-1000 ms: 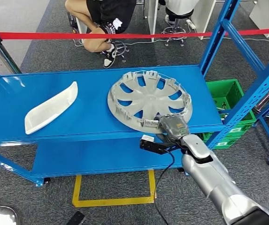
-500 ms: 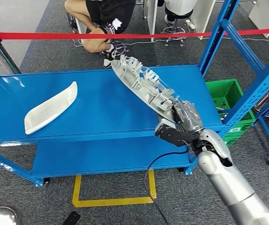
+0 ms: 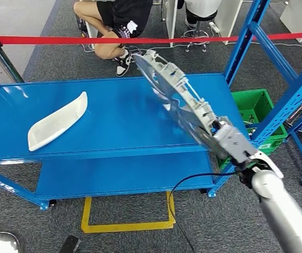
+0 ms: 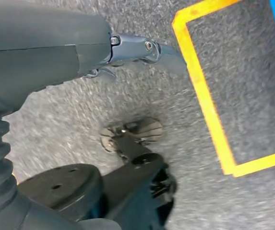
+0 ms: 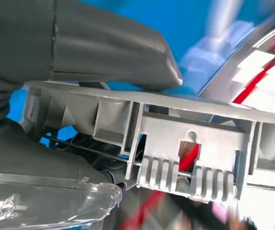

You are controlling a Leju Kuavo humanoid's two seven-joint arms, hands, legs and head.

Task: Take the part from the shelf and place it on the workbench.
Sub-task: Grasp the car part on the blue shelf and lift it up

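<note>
The wheel cover [image 3: 177, 100], tilted steeply, hung above the blue shelf [image 3: 101, 121] at centre right, its rim clamped in the right hand [image 3: 231, 141]; the left hand [image 4: 143, 48] looked blurred but empty.

wheel cover [image 3: 177, 100] tilted above the shelf [image 3: 113, 124], right of the trim piece [image 3: 57, 122] lying on it.

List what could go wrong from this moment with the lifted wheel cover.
The right hand grips the grey wheel cover only at its rim, steeply tilted above the blue shelf; it might twist or slip out. Its far edge swings towards the red barrier tape and could strike it.
</note>
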